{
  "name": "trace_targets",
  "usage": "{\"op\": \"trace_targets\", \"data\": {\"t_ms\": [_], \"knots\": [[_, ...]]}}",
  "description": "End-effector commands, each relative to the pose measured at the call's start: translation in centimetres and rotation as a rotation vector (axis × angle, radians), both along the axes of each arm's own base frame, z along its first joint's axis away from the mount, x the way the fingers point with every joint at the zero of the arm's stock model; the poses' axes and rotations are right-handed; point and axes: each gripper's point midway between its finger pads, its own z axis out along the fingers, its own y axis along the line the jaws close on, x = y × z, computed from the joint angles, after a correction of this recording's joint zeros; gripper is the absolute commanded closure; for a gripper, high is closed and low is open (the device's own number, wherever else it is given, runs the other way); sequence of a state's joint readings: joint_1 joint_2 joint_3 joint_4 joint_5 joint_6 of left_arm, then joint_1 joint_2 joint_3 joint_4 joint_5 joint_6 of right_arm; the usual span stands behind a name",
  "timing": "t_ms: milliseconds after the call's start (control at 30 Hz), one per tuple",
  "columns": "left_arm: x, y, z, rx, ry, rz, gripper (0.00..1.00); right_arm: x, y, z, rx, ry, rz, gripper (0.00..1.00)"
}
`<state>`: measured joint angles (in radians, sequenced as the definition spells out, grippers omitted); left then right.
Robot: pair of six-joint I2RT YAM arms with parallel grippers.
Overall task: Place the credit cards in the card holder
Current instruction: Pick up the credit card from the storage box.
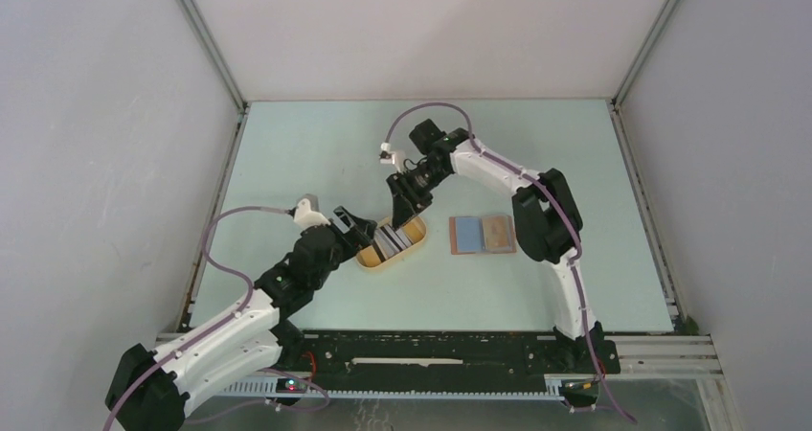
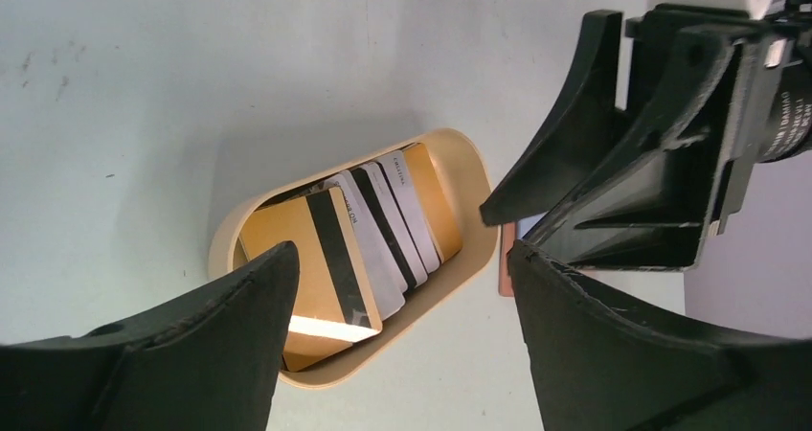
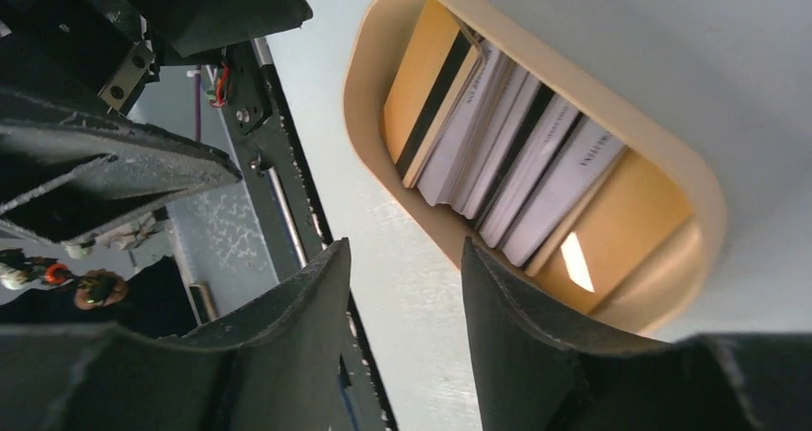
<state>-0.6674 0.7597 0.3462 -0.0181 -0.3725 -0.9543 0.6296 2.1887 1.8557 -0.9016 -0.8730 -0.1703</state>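
Observation:
The credit cards (image 1: 397,238) lie fanned in a yellow oval tray (image 1: 375,261): gold, white and grey cards with black stripes. They show in the left wrist view (image 2: 373,230) and the right wrist view (image 3: 507,153). The card holder (image 1: 482,234) lies open on the table right of the tray, light blue lining on its left, reddish-brown on its right; only a sliver of it (image 2: 505,268) shows in the left wrist view. My left gripper (image 1: 369,230) (image 2: 402,251) is open and empty over the tray's left end. My right gripper (image 1: 400,215) (image 3: 404,249) is open and empty above the tray's far side.
The tray's rim shows in both wrist views (image 2: 469,177) (image 3: 364,67). The two grippers are close together over the tray; the right one (image 2: 651,144) fills the upper right of the left wrist view. White walls enclose the pale green table (image 1: 316,153).

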Motion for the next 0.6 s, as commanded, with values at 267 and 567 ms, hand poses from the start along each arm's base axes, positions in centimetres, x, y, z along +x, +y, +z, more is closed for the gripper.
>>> {"op": "trace_targets", "data": {"t_ms": [267, 567], "knots": [[-1.2, 4.0, -3.0, 0.113, 0.124, 0.161, 0.33, -2.0, 3.8, -1.4, -0.044, 0.095, -0.003, 0.55], [-1.3, 2.6, -4.5, 0.121, 0.167, 0.089, 0.34, -1.3, 3.8, -3.4, -0.103, 0.083, -0.028, 0.56]]}}
